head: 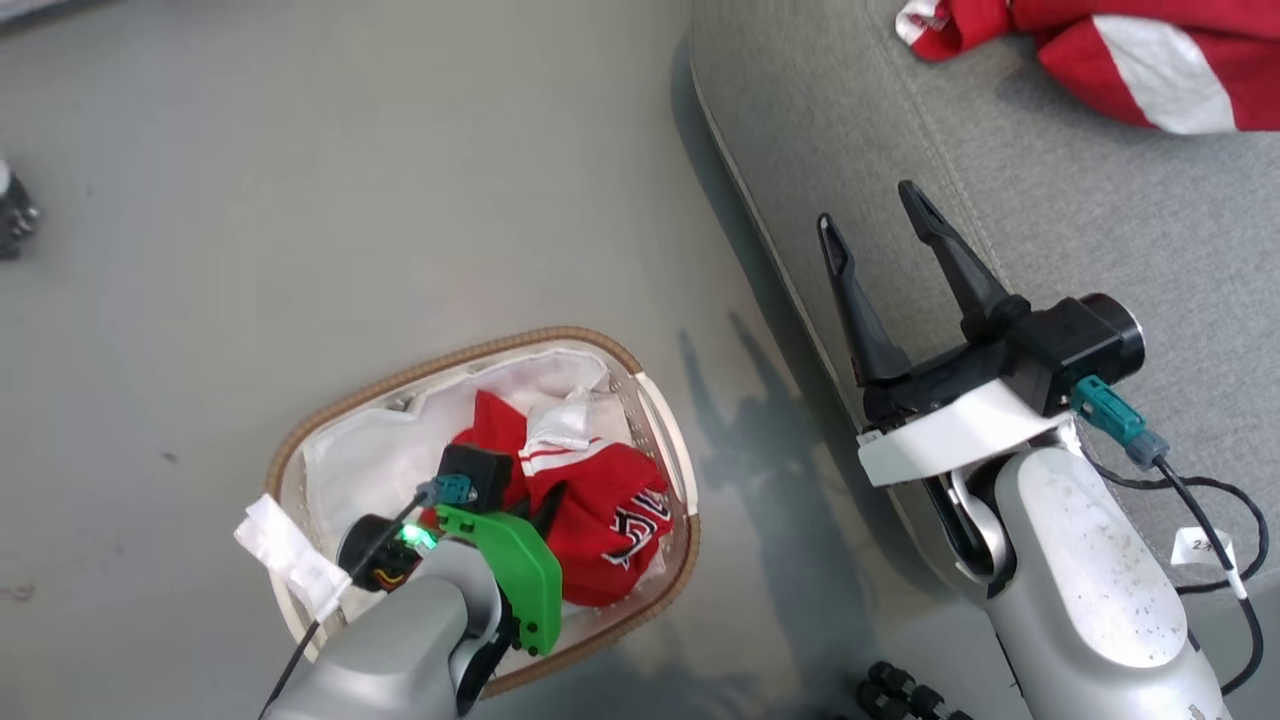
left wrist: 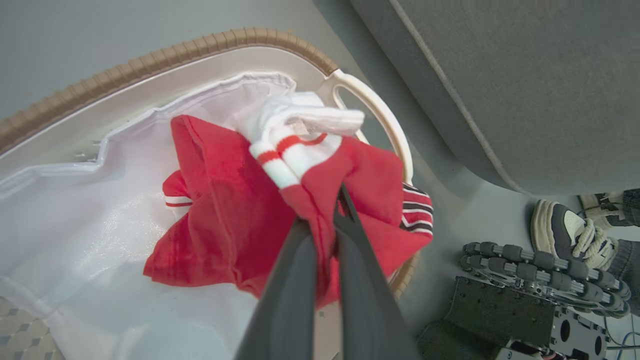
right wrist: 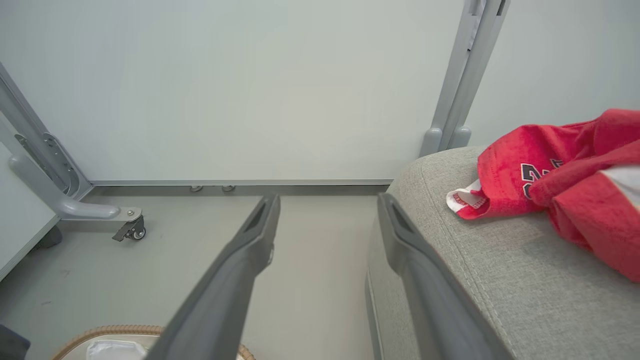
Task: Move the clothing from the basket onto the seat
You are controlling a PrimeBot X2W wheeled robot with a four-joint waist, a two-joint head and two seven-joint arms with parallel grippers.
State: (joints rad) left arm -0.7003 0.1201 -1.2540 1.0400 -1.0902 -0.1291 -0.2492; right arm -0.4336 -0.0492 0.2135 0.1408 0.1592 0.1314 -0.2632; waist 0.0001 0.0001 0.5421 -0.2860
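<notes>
1. The basket (head: 452, 354) stands on the grey floor (head: 300, 200), near the seat (head: 1050, 200). It is oval, with white perforated walls, a tan woven-look rim and a slot handle on the side facing the seat.
2. A white sheet (left wrist: 75, 225) lines the basket. A crumpled red garment (left wrist: 225, 200) lies on the sheet, towards the end nearest the seat.
3. This garment is bright red. It has a white ribbed band crossed by red stripes, and a folded white piece sits on top of it. Black-and-white striped trim runs along one edge, and the head view shows black-and-white lettering on a lower fold.
4. The left tool (left wrist: 322, 210) reaches down into the basket. Its two dark fingers are pinched together on a fold of the red garment, with cloth bunched between them.
5. The right tool (head: 867, 205) is held at the seat's edge. Its fingers are spread wide, with nothing between them.
6. A second red garment (head: 1120, 50) lies on the seat, well apart from the right tool. It has a broad white panel, a white-edged hem and dark lettering partly hidden in its folds.
7. The seat is grey woven fabric with a rounded edge and a stitched seam along it, and it is much larger than the basket.
8. In the left wrist view, a pale laced shoe (left wrist: 565, 230) rests on the floor beside the seat.
</notes>
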